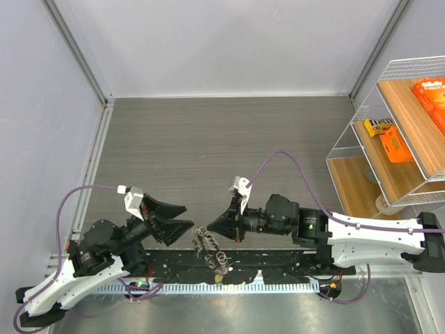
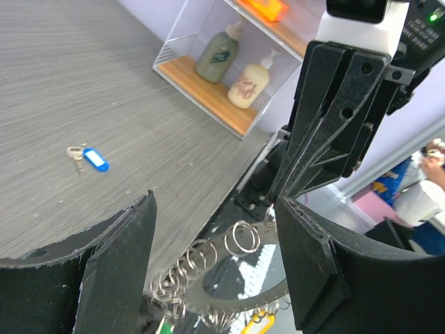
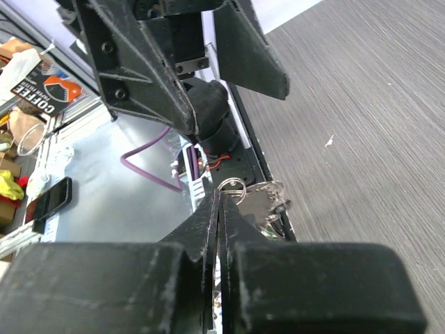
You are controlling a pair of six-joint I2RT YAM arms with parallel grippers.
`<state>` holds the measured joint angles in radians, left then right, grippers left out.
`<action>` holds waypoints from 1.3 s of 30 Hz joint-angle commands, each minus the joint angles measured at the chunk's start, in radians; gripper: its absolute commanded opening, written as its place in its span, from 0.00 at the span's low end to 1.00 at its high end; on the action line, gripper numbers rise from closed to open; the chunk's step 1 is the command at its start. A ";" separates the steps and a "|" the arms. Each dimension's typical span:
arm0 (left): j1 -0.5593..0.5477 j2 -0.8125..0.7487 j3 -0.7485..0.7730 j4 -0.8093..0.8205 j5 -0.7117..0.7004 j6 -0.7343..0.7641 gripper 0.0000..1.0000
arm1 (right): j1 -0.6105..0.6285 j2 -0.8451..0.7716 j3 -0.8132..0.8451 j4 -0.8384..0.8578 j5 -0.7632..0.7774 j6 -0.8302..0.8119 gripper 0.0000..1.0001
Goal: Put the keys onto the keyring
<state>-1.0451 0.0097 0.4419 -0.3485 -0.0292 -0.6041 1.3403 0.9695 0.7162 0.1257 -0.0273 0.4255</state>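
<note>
The keyring [image 1: 204, 250], a large silvery ring fringed with small split rings, hangs over the table's near edge between both arms. My right gripper [image 1: 211, 227] is shut on its rim [image 3: 264, 203]; the jaws [image 3: 219, 198] are pressed together on it. My left gripper [image 1: 186, 217] is open and empty; in its wrist view the keyring [image 2: 229, 275] lies between its fingers [image 2: 118, 264], untouched. A yellow-headed key [image 2: 261, 323] and a green one [image 2: 161, 325] hang from the ring. A blue-headed key [image 2: 94, 158] lies loose on the grey table; it is hidden in the top view.
A wire rack with wooden shelves [image 1: 389, 139] stands at the right, holding orange boxes [image 1: 431, 94] and two bottles [image 2: 219, 56]. A black rail [image 1: 278, 268] runs along the table's near edge. Grey walls close the left and back.
</note>
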 commanded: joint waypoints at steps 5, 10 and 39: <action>0.002 -0.231 0.006 0.166 0.121 -0.121 0.75 | 0.062 -0.057 0.120 -0.009 0.093 -0.057 0.05; 0.000 -0.246 -0.032 0.203 0.115 -0.145 0.75 | 0.080 -0.068 0.147 -0.023 0.119 -0.083 0.06; 0.000 -0.097 -0.098 0.482 0.164 -0.194 0.72 | 0.082 -0.046 0.247 -0.046 -0.095 -0.145 0.05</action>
<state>-1.0451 0.0097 0.3519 0.0574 0.1177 -0.7837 1.4166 0.9344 0.8795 0.0174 -0.0673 0.3141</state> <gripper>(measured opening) 0.716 0.060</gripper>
